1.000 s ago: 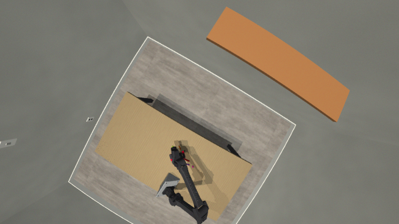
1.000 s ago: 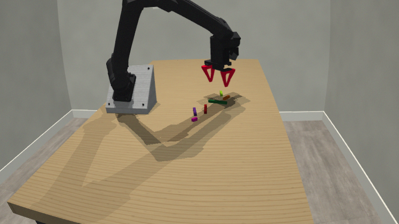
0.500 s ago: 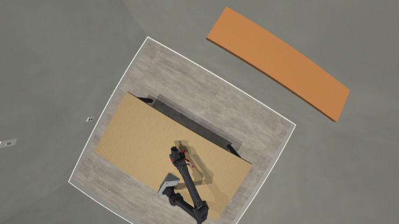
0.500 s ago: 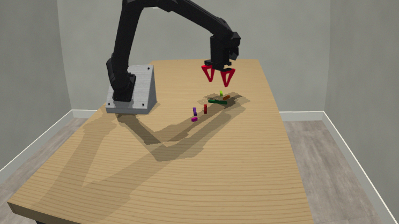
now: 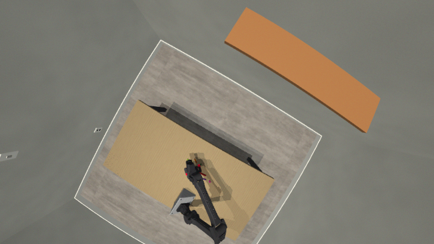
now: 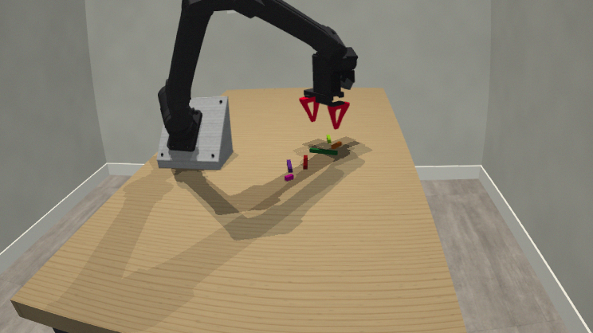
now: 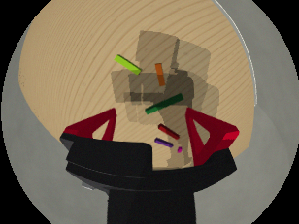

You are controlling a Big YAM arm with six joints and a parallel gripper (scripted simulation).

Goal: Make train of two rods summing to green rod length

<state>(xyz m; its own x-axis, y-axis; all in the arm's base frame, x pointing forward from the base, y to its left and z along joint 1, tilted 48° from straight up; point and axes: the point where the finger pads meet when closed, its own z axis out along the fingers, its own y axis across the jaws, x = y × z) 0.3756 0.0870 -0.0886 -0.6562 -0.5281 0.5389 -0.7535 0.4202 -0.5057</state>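
Observation:
Several rods lie flat and apart on the wooden table. The green rod [image 6: 323, 150] [image 7: 164, 104] lies in the middle of the group. The orange rod [image 6: 335, 144] [image 7: 160, 73] and the lime rod [image 6: 328, 138] [image 7: 128, 64] lie just beyond it. The red rod [image 6: 305, 162] [image 7: 168, 131], the purple rod [image 6: 288, 165] [image 7: 164, 143] and the small magenta rod [image 6: 288, 177] [image 7: 180, 150] lie nearer the arm's base. My gripper [image 6: 324, 115] [image 7: 150, 111] hangs open and empty well above the table, over the green rod's area.
The arm's grey base block [image 6: 197, 139] stands on the table to the left of the rods. The table's right edge runs a little beyond the orange rod. An orange slab [image 5: 301, 66] shows far off in the overhead view.

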